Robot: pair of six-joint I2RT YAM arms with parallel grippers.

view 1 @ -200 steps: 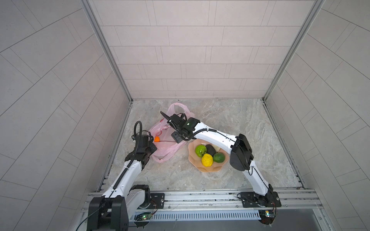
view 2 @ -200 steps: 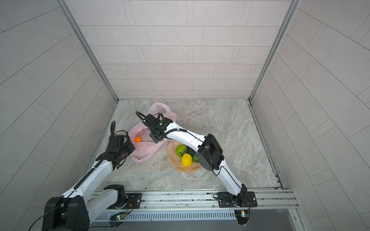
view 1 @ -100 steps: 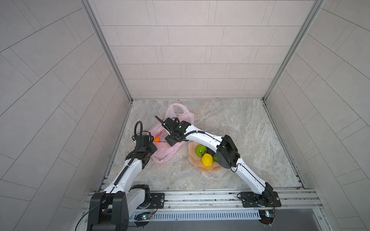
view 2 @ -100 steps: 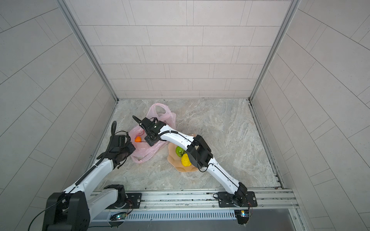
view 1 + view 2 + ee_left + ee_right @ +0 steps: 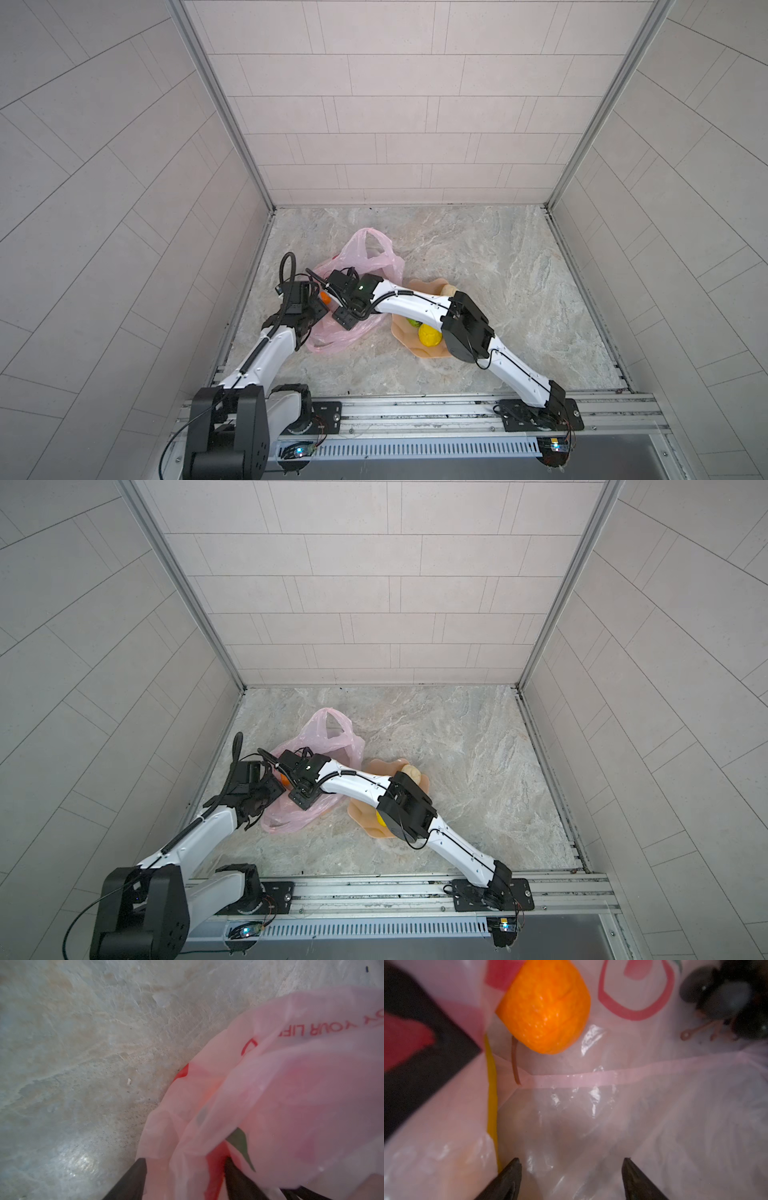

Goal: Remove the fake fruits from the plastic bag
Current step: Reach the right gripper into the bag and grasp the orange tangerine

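- Although at least three fake fruits already lie in the peach dish [image 5: 424, 352] nearest the robot's base, the right arm hides part of it, so there may be more. Those visible are a bumpy yellow fruit [image 5: 429, 335], a green ball [image 5: 413, 322] and a cream knobbly fruit [image 5: 449, 289] at the far rim.
- Just beyond, the pink plastic bag [image 5: 374, 262] lies slumped on the table beside the dish.
- At its left edge, the left gripper [image 5: 186, 1164] has its fingers apart, with loose film draped between them and not pinched.
- Inside the bag mouth, the right gripper [image 5: 571, 1165] is spread and empty over bare film.
- Deeper in sit an orange fruit [image 5: 544, 1007], a yellow strip [image 5: 492, 1084] that is probably the banana, and the dark grape bunch [image 5: 724, 999].
- Judged from this, the task is about half done, with those three left to lift out.
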